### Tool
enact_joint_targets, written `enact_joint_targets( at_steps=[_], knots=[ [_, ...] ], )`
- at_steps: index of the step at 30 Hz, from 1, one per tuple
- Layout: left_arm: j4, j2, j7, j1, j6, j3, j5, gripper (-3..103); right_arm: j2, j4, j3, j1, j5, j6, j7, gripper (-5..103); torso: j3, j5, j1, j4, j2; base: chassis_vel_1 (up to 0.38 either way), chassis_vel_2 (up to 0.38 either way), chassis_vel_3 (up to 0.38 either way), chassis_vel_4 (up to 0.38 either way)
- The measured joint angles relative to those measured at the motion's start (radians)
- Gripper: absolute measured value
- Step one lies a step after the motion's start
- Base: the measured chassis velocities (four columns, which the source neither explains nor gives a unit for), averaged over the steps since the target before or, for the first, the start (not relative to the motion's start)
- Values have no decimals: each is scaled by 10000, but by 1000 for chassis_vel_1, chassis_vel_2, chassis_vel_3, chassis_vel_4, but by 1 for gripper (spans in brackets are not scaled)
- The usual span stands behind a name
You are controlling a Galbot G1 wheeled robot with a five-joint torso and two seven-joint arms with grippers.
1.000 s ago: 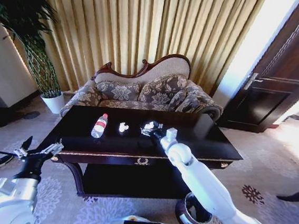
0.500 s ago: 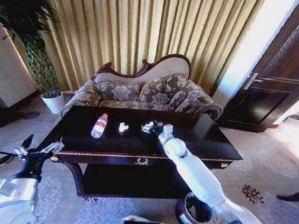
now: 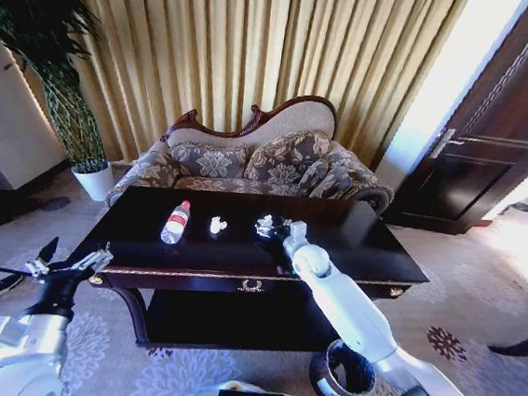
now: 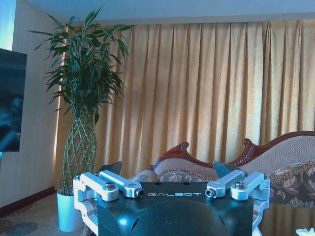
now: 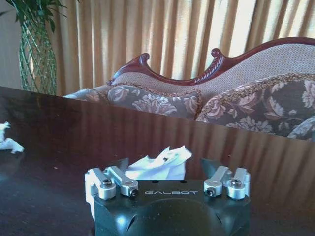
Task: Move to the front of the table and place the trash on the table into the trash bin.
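Right gripper (image 3: pixel 271 225) is stretched out over the middle of the worktop (image 3: pixel 362 245), low and level, so its open fingers can straddle a paper wad (image 5: pixel 160 166) from the side; in the right wrist view the wad sits between the two dark fingertips, close to the gripper body, and I cannot tell whether either pad touches it yet, so judged not yet gripped. Fingers are apart, one on each side of the wad, wad resting on the glossy top. Approach looks lined up: wad is roughly centred in the gap, maybe slightly toward one finger. Second wad (image 3: pixel 217 223) lies just beside to the robot's left, well clear of the fingers, and the bottle (image 3: pixel 177 221) lies on its side further left, cap toward the sofa (image 3: pixel 258 165). Both are spread out along the worktop, likely so each can be picked singly. No wrapper that I can make out. Bin (image 3: pixel 345 374) stands on the carpet at the near right corner of the worktop, under the right arm, handy for a short drop once a piece is lifted. Left gripper (image 3: pixel 71 264) is parked off the near left corner, away from the trash, fingers spread wide and empty in the left wrist view, pointed toward the plant (image 4: pixel 83 98) and curtain
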Motion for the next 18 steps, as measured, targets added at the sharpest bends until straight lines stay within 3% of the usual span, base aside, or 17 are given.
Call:
enact_joint_targets(
  at_steps=[1,7,9,16,18],
  knots=[
    [0,0,0,0,0,0,0,100,0,0,0,0,0,0,0,84,0,0,0,0,0,0,0,0,0],
    [0,9,-2,-23,-17,4,-8,100,-92,30,122,-144,-40,-7,4,57,0,0,0,0,0,0,0,0,0],
    [0,9,-2,-25,-17,7,-9,100,-93,40,131,-155,-41,-6,5,57,0,1,0,0,0,0,0,0,0],
    [0,9,-2,-26,-25,12,-10,100,-92,98,164,-165,-44,17,23,25,0,0,0,0,0,0,0,0,0],
    [0,9,-2,-25,-29,12,-10,100,-93,113,175,-163,-41,28,29,25,0,0,0,0,0,0,0,0,0]
  ],
)
